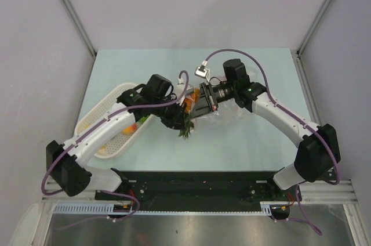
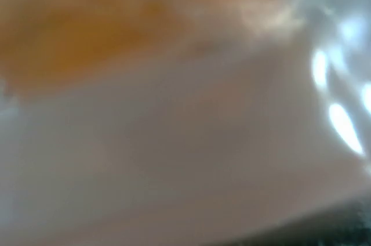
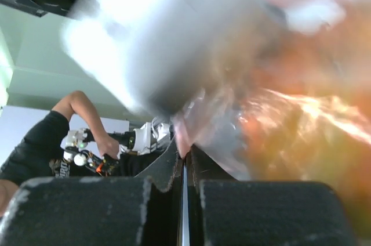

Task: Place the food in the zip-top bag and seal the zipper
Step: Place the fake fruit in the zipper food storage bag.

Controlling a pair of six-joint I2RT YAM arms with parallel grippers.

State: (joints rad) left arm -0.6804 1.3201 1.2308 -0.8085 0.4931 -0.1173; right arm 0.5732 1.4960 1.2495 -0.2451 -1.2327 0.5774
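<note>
Two arms meet over the middle of the pale green table [image 1: 249, 141]; the right claw [image 3: 184, 170] is clenched on a pinkish edge of the clear bag [image 1: 229, 114], its two dark fingers pressed almost together with only a thin film of plastic between them; through that crinkled plastic the right wrist view shows a blurred orange mass close behind. From above, the pineapple [image 1: 188, 104] sits right between the two claws at the bag's left side, its green leaves pointing toward the near edge of the table; the left claw [image 1: 175, 117] is just beside it, but whether it is clenched or released cannot be told, since the arm hides it from above and its own camera gives only an orange smear and bright glints on plastic. Other food [image 1: 132, 129], yellow and green, lies in the white basket [image 1: 110, 104] at the left, partly under the left arm; a person [image 3: 40, 147] in a black shirt shows in the background of the right wrist view.
</note>
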